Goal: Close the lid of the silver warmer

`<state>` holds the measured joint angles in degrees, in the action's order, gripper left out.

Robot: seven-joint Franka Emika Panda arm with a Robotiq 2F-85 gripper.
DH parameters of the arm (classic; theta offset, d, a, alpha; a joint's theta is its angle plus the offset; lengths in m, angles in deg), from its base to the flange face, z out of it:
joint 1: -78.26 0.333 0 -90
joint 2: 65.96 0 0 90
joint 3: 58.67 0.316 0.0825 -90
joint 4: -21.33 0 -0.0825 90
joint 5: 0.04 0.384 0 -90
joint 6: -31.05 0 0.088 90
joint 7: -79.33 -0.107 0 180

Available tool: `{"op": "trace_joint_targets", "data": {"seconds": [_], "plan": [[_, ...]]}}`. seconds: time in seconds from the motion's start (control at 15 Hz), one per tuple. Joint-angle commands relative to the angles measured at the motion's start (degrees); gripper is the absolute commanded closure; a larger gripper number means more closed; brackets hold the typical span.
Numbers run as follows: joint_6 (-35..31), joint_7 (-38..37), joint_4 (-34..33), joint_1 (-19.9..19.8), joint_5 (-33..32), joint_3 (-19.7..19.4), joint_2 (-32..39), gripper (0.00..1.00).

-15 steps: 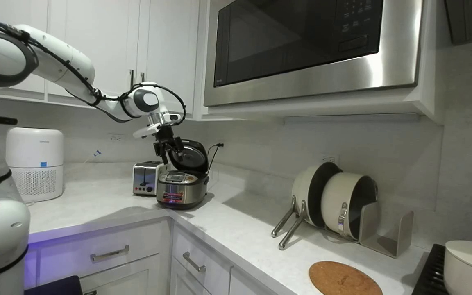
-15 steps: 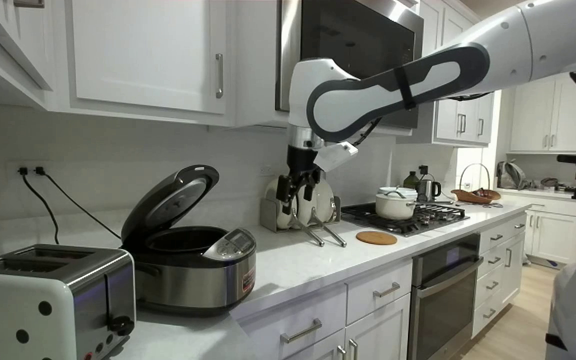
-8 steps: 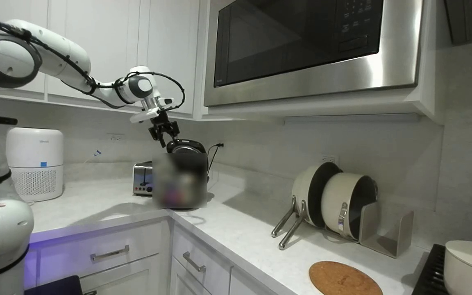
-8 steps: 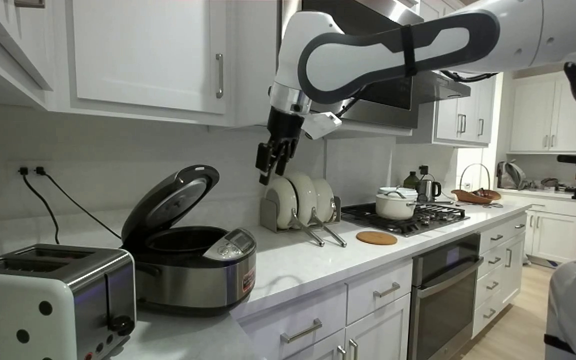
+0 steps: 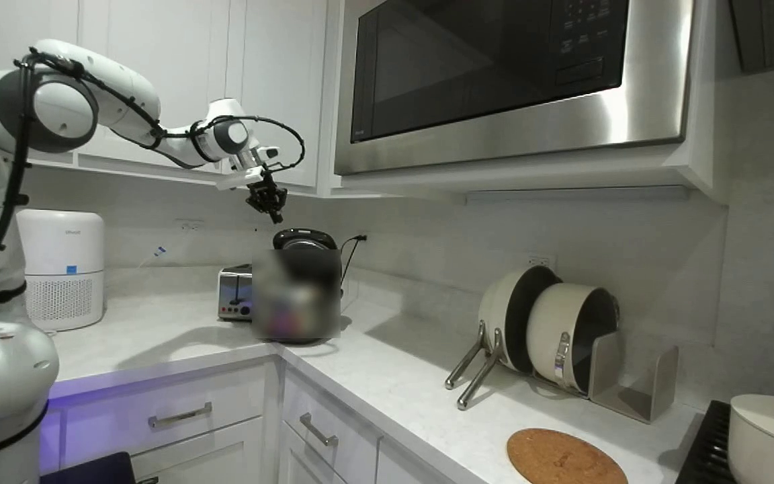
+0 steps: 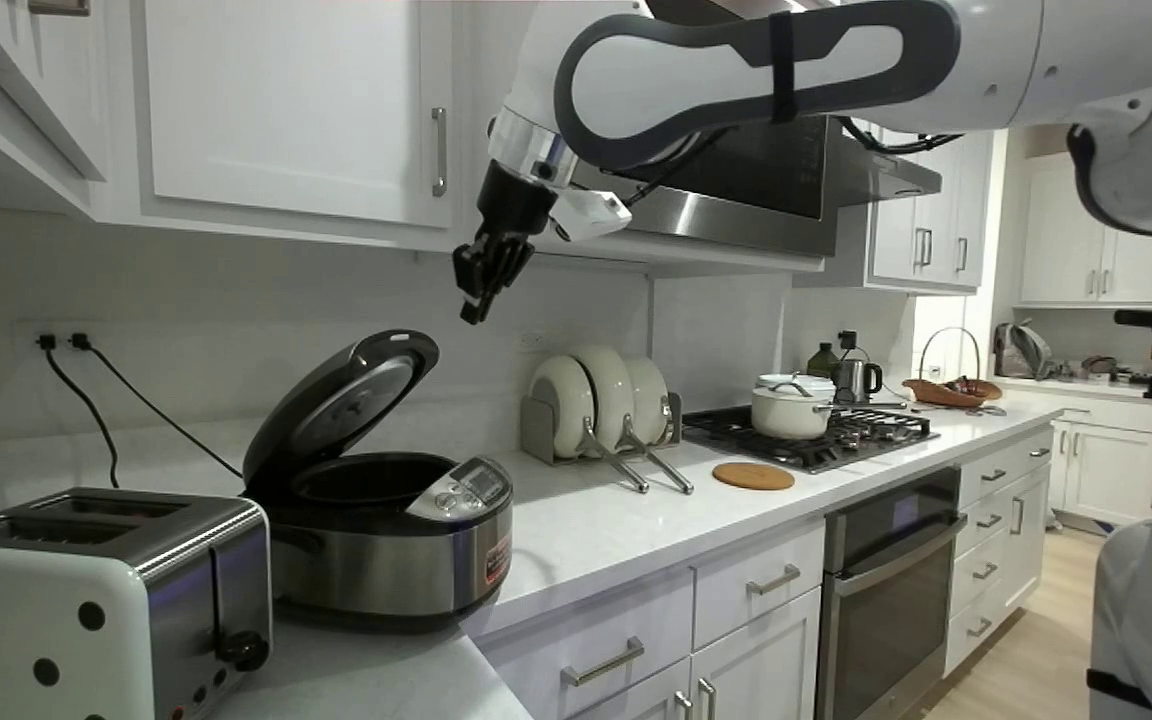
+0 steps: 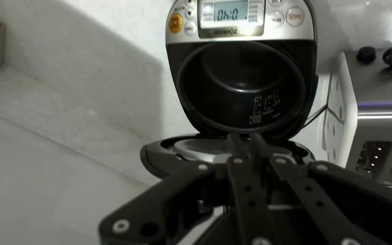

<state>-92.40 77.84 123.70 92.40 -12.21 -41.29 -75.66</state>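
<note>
The silver warmer stands on the counter corner with its dark lid raised and leaning back. A blurred patch hides most of its body in an exterior view, where the lid's top edge still shows. From above, the wrist view shows the pot's dark inside, the panel and the lid's inner side. My gripper hangs in the air above and forward of the lid's raised edge, apart from it, pointing down at a tilt. Its fingers are drawn almost together, with nothing between them.
A polka-dot toaster stands beside the warmer. Upper cabinets hang above, and the microwave is mounted along the same wall. Pans in a rack and a cork mat lie farther along the counter. Power cords run behind the warmer.
My gripper has risen from in front of the lid to above its edge and moved towards it in an exterior view. Its fingers have come together. The lid has not moved.
</note>
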Motion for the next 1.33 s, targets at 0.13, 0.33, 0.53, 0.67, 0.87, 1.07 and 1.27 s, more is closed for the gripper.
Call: {"op": "trace_joint_targets", "data": {"seconds": [0.13, 0.33, 0.53, 0.67, 0.87, 1.07, 1.27], "plan": [[-5.14, -2.31, -7.99, 0.93, -2.75, 2.16, 7.55, 1.00], [-6.85, -3.91, -11.39, 2.04, -4.75, 2.44, 10.50, 1.00], [-8.59, -6.21, -14.31, 3.20, -7.44, 2.01, 13.15, 1.00], [-10.10, -7.61, -15.50, 3.91, -9.69, 1.64, 14.85, 1.00], [-12.06, -9.53, -17.47, 4.95, -12.62, 1.07, 17.85, 1.00], [-13.98, -10.89, -18.88, 6.22, -14.77, -0.10, 20.58, 1.00], [-15.42, -11.79, -21.05, 7.57, -16.42, -1.76, 23.48, 1.00]]}}
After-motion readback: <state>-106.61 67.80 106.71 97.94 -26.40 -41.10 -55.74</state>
